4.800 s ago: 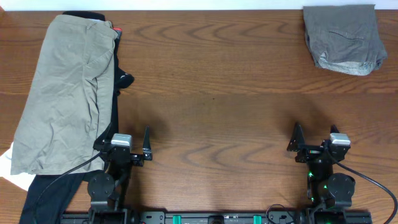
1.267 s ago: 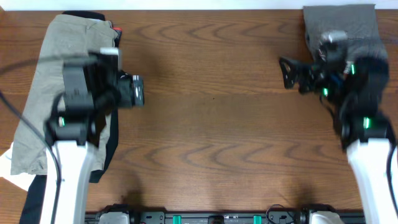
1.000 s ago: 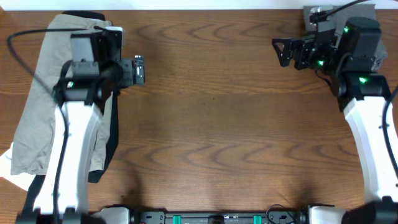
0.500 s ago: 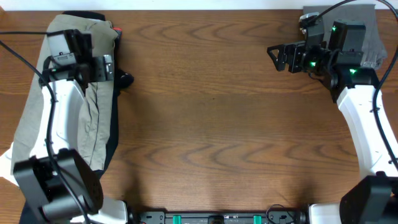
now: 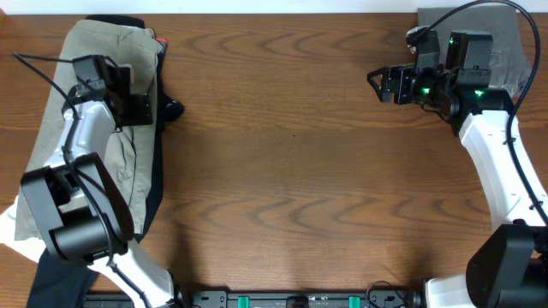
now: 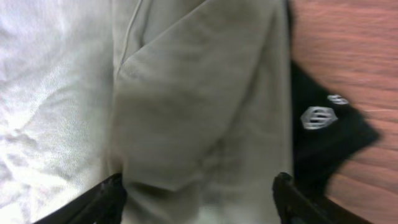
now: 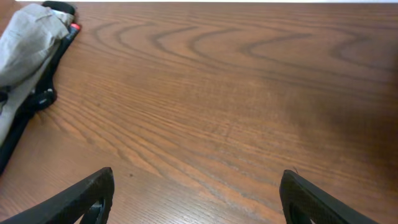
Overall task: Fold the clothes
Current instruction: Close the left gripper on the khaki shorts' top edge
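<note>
The pale khaki-green trousers lie wrinkled along the table's left side. They fill the left wrist view and show far left in the right wrist view. My left gripper is open right over their right edge, both fingers spread above the cloth. A darker grey folded garment lies at the back right, mostly hidden by my right arm. My right gripper is open and empty above bare wood, left of that garment.
A black garment with a white logo lies under the trousers and sticks out along their right edge. A small red item pokes out near the trousers' top. White cloth shows at the left edge.
Both arms reached back from the front of the table. The left gripper swung left onto the trousers; the right gripper settled beside the grey garment.
</note>
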